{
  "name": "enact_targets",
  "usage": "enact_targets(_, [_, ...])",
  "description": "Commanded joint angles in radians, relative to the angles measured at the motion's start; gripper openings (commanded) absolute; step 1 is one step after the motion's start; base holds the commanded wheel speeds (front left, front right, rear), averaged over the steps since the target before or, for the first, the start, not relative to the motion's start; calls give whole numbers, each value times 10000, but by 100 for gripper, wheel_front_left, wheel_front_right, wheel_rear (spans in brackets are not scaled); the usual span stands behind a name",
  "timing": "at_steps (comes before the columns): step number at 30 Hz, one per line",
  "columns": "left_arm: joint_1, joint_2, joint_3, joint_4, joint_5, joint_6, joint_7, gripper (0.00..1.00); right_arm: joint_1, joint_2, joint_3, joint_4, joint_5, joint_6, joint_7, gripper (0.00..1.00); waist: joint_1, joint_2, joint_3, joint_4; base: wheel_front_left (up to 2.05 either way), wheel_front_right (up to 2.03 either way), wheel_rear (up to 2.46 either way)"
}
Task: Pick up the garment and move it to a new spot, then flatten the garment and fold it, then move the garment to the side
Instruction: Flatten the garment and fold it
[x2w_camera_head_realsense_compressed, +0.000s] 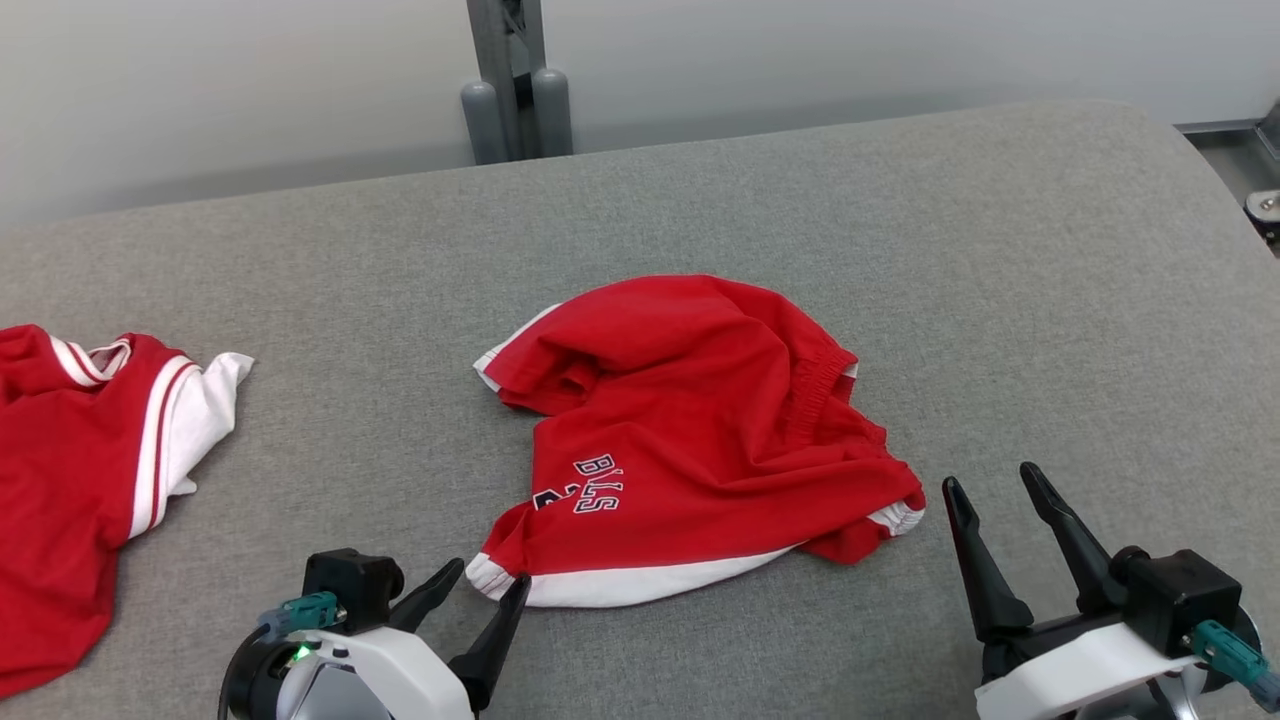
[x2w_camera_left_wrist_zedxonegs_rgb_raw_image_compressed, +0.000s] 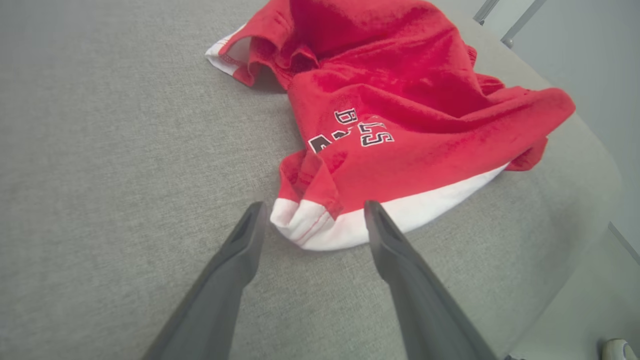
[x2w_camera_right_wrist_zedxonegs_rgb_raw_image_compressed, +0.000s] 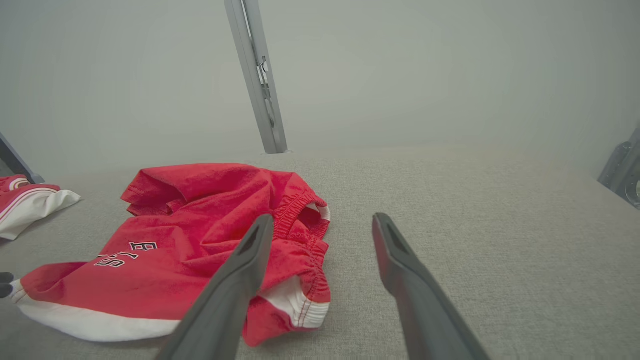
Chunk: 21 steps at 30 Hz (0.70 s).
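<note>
The garment (x2w_camera_head_realsense_compressed: 690, 430) is a crumpled pair of red shorts with a white hem band and dark lettering, lying in the middle of the grey padded table (x2w_camera_head_realsense_compressed: 900, 250). My left gripper (x2w_camera_head_realsense_compressed: 492, 588) stands open at the near left, its fingers straddling the white hem corner (x2w_camera_left_wrist_zedxonegs_rgb_raw_image_compressed: 310, 222) without closing on it. Off the shorts' near right corner, my right gripper (x2w_camera_head_realsense_compressed: 990, 485) is open and holds nothing. In the right wrist view the elastic waistband (x2w_camera_right_wrist_zedxonegs_rgb_raw_image_compressed: 305, 220) shows beside my right gripper (x2w_camera_right_wrist_zedxonegs_rgb_raw_image_compressed: 320, 225). The left wrist view has the garment (x2w_camera_left_wrist_zedxonegs_rgb_raw_image_compressed: 400, 105) ahead of my left gripper (x2w_camera_left_wrist_zedxonegs_rgb_raw_image_compressed: 312, 212).
A second red garment with white stripes (x2w_camera_head_realsense_compressed: 90, 450) lies at the table's left edge. A grey metal post (x2w_camera_head_realsense_compressed: 512, 80) rises behind the far edge. The table's right edge curves down beside a metal fitting (x2w_camera_head_realsense_compressed: 1265, 205).
</note>
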<state>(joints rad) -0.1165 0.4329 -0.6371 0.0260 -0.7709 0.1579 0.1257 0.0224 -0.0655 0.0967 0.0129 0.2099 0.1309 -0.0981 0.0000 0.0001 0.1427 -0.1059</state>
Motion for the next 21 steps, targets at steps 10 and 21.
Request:
enact_targets(10, [-431,53,208,288,-210,-136,-37,0,-109,42,-138,-29,79,-3,-75,100,0,-1,652,-314,0,0,0])
enact_targets(21, [-623,156,368,233,-104,-24,-232,0,122,-358,326,93,565,-3,1148,100,0,-1,1033,-351,0,0,0])
